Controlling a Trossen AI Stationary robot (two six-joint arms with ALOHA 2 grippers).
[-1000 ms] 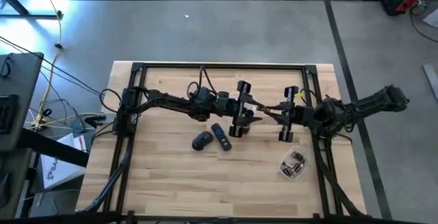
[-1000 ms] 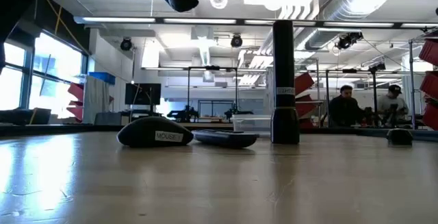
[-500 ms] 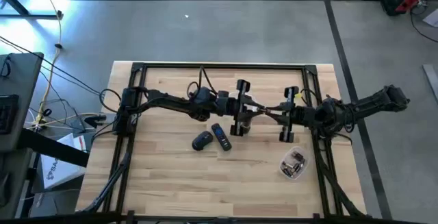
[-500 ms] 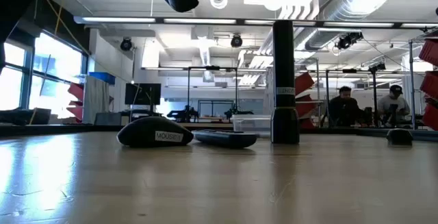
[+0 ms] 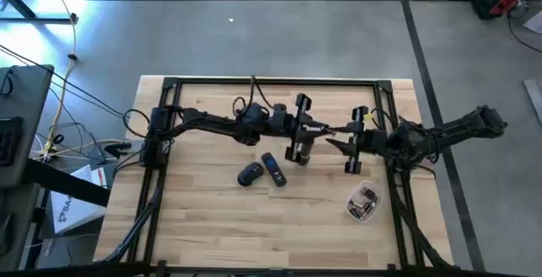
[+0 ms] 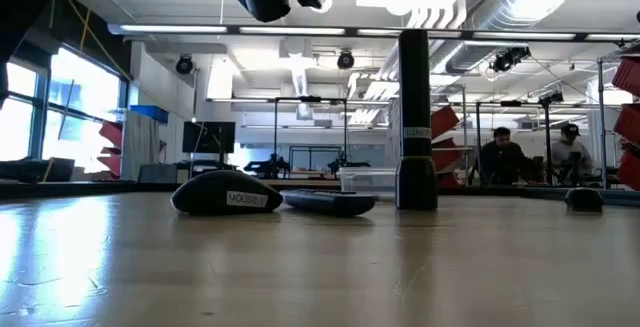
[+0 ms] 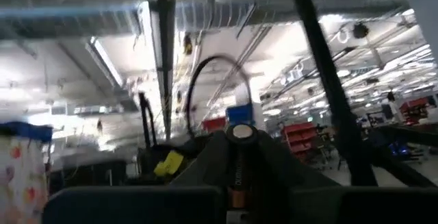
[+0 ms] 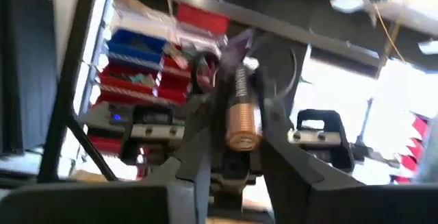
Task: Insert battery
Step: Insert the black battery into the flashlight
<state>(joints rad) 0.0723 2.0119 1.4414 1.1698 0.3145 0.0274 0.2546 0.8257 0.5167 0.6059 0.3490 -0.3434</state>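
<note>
Above the table's middle my left gripper [image 5: 314,134] and my right gripper [image 5: 332,140] meet tip to tip, well clear of the wood. Between them is a black-and-copper battery [image 7: 237,168], which also shows in the right wrist view as the battery [image 8: 243,122]. Only my left gripper is shut on it. On the table below lie a dark mouse [image 5: 250,174], resting on its underside, and beside it a dark remote control. My left gripper has the battery between its two fingers, lying along them, with its capped end [image 7: 241,133] pointing toward the wrist. It is lifted clear of the table. My right gripper has the battery's copper part [image 8: 243,118] between its two open fingers, coming level from the table's right. The far end is hidden by the other gripper.
A clear tub of batteries [image 5: 362,202] stands near the right front of the table. A black frame [image 5: 271,81] runs round the table top, and a black flashlight stands near the mouse [image 6: 226,195]. People sit in the room beyond.
My left gripper has shifted a little toward the table's far edge and toward my right gripper. The mouse and the remote control have stayed where they were.
</note>
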